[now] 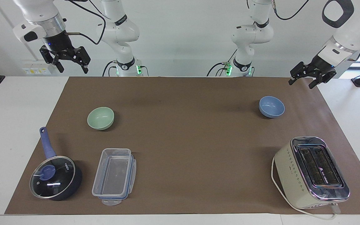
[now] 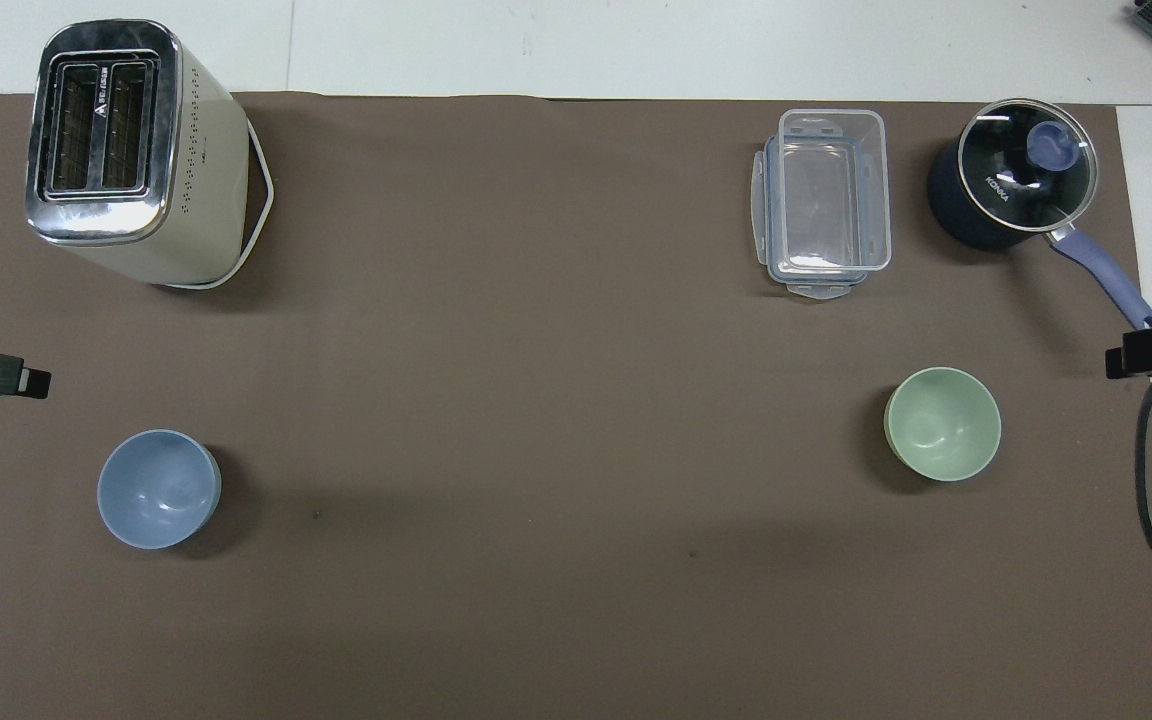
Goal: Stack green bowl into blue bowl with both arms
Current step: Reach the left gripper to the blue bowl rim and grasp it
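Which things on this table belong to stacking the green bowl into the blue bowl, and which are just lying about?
Belong to the job:
green bowl
blue bowl
left gripper, raised, open
right gripper, raised, open

Just lying about:
lidded saucepan
clear plastic container
toaster
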Motion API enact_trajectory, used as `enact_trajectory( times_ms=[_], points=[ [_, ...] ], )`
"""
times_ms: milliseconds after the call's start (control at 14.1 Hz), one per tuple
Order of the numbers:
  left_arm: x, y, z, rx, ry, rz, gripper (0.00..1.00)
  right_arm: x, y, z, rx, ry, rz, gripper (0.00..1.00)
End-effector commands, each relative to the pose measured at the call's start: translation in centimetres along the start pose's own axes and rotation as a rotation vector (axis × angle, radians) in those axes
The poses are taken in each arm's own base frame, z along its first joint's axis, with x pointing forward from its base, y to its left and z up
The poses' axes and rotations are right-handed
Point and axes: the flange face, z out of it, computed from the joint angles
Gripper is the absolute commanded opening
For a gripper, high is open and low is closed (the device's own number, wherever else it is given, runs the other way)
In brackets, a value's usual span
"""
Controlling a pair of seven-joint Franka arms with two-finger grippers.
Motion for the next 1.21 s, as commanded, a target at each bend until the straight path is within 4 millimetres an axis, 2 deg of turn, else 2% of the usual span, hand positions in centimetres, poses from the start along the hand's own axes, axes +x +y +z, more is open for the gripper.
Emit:
enact_trajectory(
  times_ms=[0,284,497,639,851,1064,1135],
  points=[
    [-1.6,-1.1,1.8,-0.032,0.003,0.028,1.00,-0.3,0.5,0.0,0.004,0.011,-0.013,1.00],
    [-3.0,-4.9,3.6,-0.100,0.013,0.029,1.00,-0.3,0.5,0.0,0.004,0.011,-0.013,1.00],
    [-3.7,-6.7,5.9,-0.099,0.026,0.029,1.00,-0.3,0.5,0.0,0.004,0.011,-0.013,1.00],
    [-4.4,-8.1,8.3,-0.107,0.024,0.032,1.00,-0.3,0.5,0.0,0.004,0.011,-0.013,1.00],
    [-6.9,-10.4,10.8,-0.119,0.015,0.008,1.00,-0.3,0.4,0.0,0.004,0.010,-0.015,1.00],
    [-8.9,-11.8,14.3,-0.117,0.015,-0.012,1.00,-0.3,0.5,0.0,0.004,0.011,-0.013,1.00],
    [-9.2,-11.9,15.4,-0.116,0.015,0.005,0.97,-0.3,0.5,0.0,0.004,0.010,-0.013,1.00]
  ],
)
